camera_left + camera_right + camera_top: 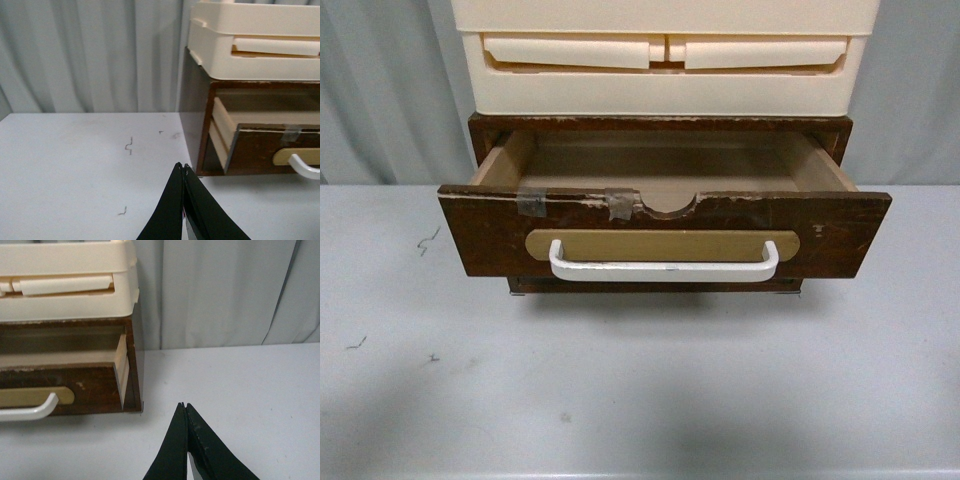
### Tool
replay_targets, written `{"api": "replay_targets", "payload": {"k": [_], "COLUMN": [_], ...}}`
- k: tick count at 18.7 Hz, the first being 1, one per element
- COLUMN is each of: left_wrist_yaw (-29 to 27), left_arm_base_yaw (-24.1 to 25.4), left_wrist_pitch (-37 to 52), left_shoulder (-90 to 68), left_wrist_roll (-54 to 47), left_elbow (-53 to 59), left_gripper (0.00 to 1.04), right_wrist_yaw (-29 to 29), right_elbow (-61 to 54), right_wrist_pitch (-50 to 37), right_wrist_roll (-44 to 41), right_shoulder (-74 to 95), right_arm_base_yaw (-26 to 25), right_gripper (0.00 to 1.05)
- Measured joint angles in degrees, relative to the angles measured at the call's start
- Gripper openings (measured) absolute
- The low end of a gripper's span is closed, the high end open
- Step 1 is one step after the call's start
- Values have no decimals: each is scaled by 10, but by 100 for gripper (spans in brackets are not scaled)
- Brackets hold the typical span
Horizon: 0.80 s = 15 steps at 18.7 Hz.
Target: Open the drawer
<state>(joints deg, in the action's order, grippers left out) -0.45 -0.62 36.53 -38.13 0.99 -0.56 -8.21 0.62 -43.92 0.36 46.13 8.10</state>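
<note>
**Drawer pulled out, both grippers shut**

In the front view the drawer point(740, 210) juts open at centre frame. Each wrist view cuts it off at the frame edge. The left gripper point(183, 167) and right gripper point(183, 405) have their jaws pressed together over the table point(640, 400).

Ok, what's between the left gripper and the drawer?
Just bare grey table, going by the left wrist view; the shut left gripper sits clear of the open drawer.
</note>
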Motion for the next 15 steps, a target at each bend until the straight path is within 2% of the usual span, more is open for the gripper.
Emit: {"api": "replay_targets", "payload": {"k": [4, 5, 6, 9, 15], "left_wrist_yaw": [5, 5, 4, 5, 4], "left_arm_base_yaw": [4, 5, 5, 5, 5], "left_wrist_pitch": [-54, -76, -97, -152, -215], "left_shoulder": [64, 89, 109, 169, 232], "left_wrist_roll": [0, 0, 0, 0, 0], "left_elbow": [0, 0, 1, 1, 1], "left_gripper": [2, 2, 2, 2, 2], "right_wrist_yaw": [19, 66, 71, 80, 80], "right_elbow": [0, 0, 0, 0, 0], "right_wrist_pitch": [88, 121, 140, 201, 270], "right_wrist_roll": [0, 0, 0, 0, 0], "right_shoulder": [-105, -134, -155, -221, -293], "right_arm_base_yaw": [-22, -58, -84, -81, -81], "right_gripper": [2, 2, 2, 2, 2]}}
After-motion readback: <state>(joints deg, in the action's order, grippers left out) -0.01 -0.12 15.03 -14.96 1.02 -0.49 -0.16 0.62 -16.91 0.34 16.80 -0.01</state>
